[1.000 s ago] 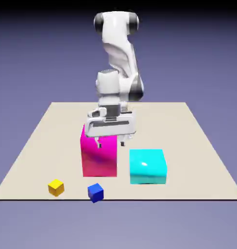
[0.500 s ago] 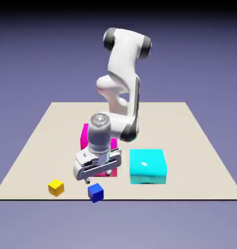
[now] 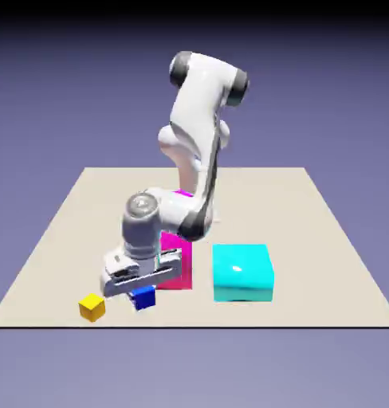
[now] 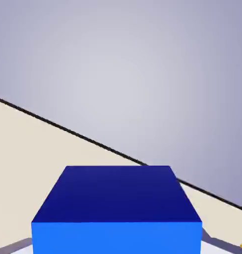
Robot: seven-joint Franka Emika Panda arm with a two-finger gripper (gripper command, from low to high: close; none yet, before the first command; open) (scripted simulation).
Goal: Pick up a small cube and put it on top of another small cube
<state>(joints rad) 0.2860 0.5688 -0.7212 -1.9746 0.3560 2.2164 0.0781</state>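
While the claw [image 3: 143, 296] grips the dark-blue cube [image 3: 143, 298], a yellow cube [image 3: 92, 307] sits near, the cyan block [image 3: 242, 273] farther off.

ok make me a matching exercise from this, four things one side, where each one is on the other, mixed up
Things
1. blue cube
2. yellow cube
3. cyan block
4. magenta block

Places
A. partly hidden behind the arm
B. between the gripper's fingertips
C. farthest to the exterior view's right
D. farthest to the exterior view's left

Pairs: 1-B, 2-D, 3-C, 4-A
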